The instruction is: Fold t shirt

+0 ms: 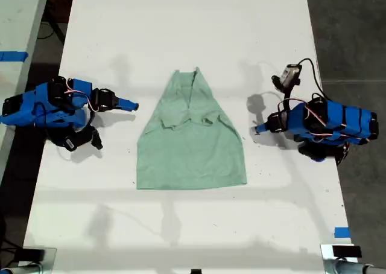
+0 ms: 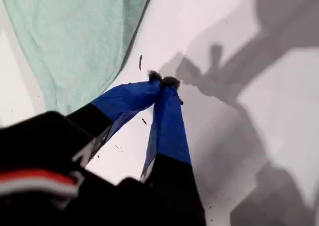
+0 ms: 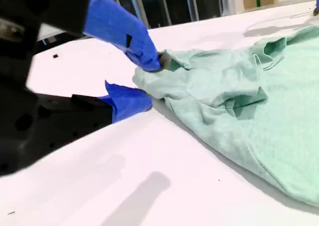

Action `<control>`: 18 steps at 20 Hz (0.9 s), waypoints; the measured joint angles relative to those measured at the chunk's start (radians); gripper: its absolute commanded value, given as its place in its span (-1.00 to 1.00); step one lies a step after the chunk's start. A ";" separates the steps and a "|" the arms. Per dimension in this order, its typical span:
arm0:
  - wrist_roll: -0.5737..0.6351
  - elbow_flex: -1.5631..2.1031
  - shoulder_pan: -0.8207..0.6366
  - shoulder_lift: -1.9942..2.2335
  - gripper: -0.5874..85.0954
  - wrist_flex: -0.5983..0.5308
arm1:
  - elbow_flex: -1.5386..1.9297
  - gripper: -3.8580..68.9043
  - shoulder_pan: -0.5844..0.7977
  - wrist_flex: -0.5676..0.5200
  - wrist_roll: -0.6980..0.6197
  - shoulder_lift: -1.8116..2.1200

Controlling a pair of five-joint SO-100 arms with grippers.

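Observation:
The pale mint-green t shirt lies flat on the white table, both sleeves folded inward, narrow end toward the far side. My first gripper is on the exterior view's right. It rests on the table a little off the shirt's edge, and its blue-taped fingers are shut with nothing between them. From the exterior view's left, my second gripper points at the shirt. Its jaws stand open and empty, close to the cloth's edge.
The table's long edges run near both arm bases, with dark floor beyond on the exterior view's right. A second table with blue tape stands on that view's left. More blue tape marks the near corner on its right.

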 measured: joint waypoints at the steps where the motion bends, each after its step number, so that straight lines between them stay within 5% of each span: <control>1: 0.000 0.000 0.000 0.000 -0.78 0.000 | 0.000 -0.89 0.000 0.000 0.000 0.000; 15: 0.002 0.000 -0.018 0.000 -0.78 0.000 | 0.000 -0.89 0.000 0.000 0.000 0.000; 18: -0.130 0.000 -0.100 0.000 -0.77 0.000 | 0.000 -0.89 0.000 0.000 0.000 0.000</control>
